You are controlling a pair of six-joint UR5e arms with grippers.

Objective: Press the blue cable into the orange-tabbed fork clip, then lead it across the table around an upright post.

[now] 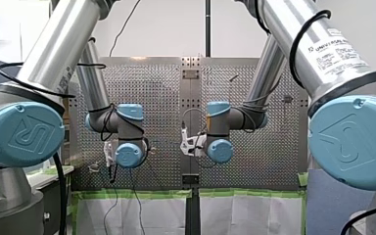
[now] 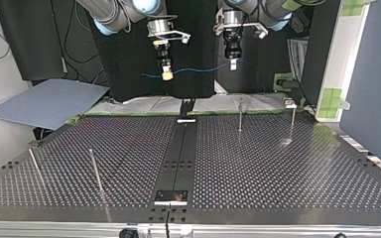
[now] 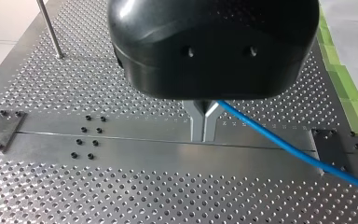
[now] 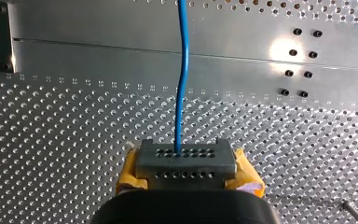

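1. The left gripper (image 3: 204, 125) has its metal fingers pressed together, pinching the blue cable (image 3: 279, 142). The cable leaves the fingertips and runs off to one side above the perforated table (image 3: 98, 186).
2. The right gripper (image 4: 185, 156), with yellow pads (image 4: 129, 170), is also clamped on the blue cable (image 4: 182, 70). The cable runs straight ahead of the gripper over the table's central metal strip.
3. In the top view, both grippers hang in the air at the far side of the table (image 2: 278, 178). The right gripper (image 2: 166, 75) is at the left and the left gripper (image 2: 233, 63) at the right.
4. The blue cable (image 2: 198, 69) spans the gap between them, nearly level, and a short end sticks out to the left of the right gripper.
5. Two upright posts (image 2: 240, 115) (image 2: 292, 124) stand far right on the table. Two more (image 2: 95, 171) (image 2: 35, 168) stand near left, well apart from the cable.
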